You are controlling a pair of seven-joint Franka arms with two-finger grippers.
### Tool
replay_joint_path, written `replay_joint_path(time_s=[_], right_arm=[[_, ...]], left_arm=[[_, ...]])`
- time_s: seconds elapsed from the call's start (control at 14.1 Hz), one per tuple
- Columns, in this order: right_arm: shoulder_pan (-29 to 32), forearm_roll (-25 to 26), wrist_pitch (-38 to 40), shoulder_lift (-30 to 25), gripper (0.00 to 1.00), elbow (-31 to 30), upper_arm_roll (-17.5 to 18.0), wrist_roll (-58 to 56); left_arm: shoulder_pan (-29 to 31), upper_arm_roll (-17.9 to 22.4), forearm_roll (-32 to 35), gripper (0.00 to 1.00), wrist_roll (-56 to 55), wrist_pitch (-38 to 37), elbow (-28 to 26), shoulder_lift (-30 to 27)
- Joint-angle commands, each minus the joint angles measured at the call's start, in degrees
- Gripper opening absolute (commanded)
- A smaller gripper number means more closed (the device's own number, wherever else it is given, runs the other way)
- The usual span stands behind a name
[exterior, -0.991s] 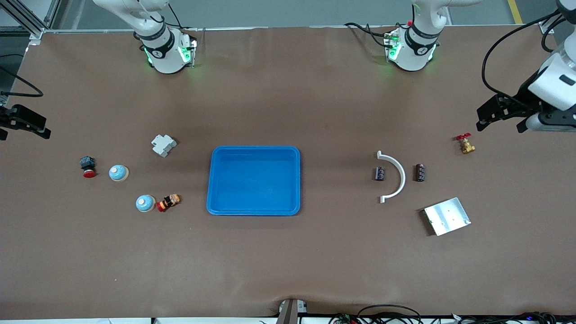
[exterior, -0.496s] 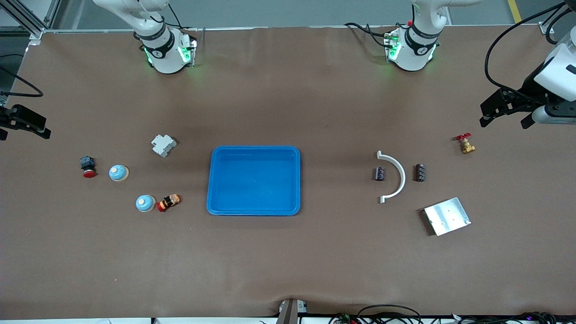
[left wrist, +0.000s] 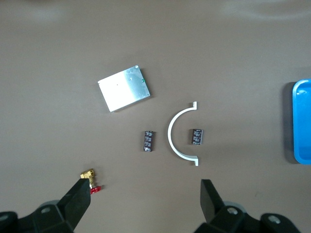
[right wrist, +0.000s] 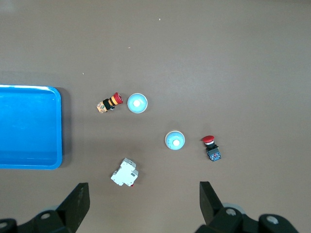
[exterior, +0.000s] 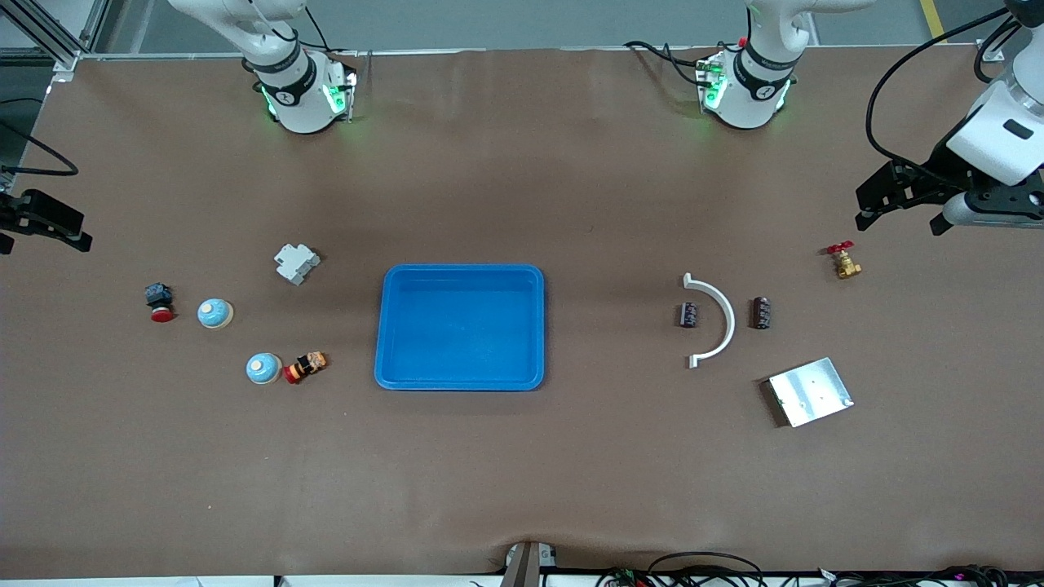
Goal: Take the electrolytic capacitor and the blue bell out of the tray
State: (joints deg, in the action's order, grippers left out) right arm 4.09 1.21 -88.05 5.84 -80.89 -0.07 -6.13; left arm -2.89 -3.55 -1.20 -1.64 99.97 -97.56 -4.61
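Left gripper (exterior: 901, 202) fingers spread wide, holding nothing, up over the counter (exterior: 522, 473) at the left arm's end, above the spot just farther from the front camera than the brass valve (exterior: 845, 262); since half a second ago it has shifted slightly toward the tray end and a bit lower in the front view, and a second ago it sat lower still. Right gripper (exterior: 41, 222) fingers also spread, empty, over the counter edge at the right arm's end, unmoved across all frames. Two capacitors lie on the counter: one capacitor (exterior: 689, 315) inside the curve of the white arc bracket (exterior: 718, 320), the other capacitor (exterior: 761, 312) just outside it. Metal plate (exterior: 810, 391) nearer the camera than those. Blue tray (exterior: 461, 379) mid-counter, empty. Two bells toward the right arm's end: one bell (exterior: 215, 313) beside the red push button (exterior: 159, 302), second bell (exterior: 263, 368) close beside the orange-red switch (exterior: 305, 366). White breaker (exterior: 296, 262) farther from camera. No object has moved.
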Motion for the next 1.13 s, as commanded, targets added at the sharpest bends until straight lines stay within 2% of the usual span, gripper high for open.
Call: replay_joint_path(time_s=[0.0,0.14,1.06], right_arm=[[0.04,-0.5,-0.02,-1.18,1.0,-0.76,-0.1,0.32],[0.04,-0.5,-0.02,-1.18,1.0,-0.76,-0.1,0.32],[0.21,-0.5,-0.02,-1.18,1.0,-0.76,-0.19,0.32]], left_arm=[[-1.58,0.65,-0.73,1.0,-0.55,0.05,0.44,0.3],[-2.73,0.73,-0.55,1.0,-1.17,-0.04,0.35,0.92],[-1.06,0.56,-0.47,1.0,-0.2,-0.74,1.84,-0.22]])
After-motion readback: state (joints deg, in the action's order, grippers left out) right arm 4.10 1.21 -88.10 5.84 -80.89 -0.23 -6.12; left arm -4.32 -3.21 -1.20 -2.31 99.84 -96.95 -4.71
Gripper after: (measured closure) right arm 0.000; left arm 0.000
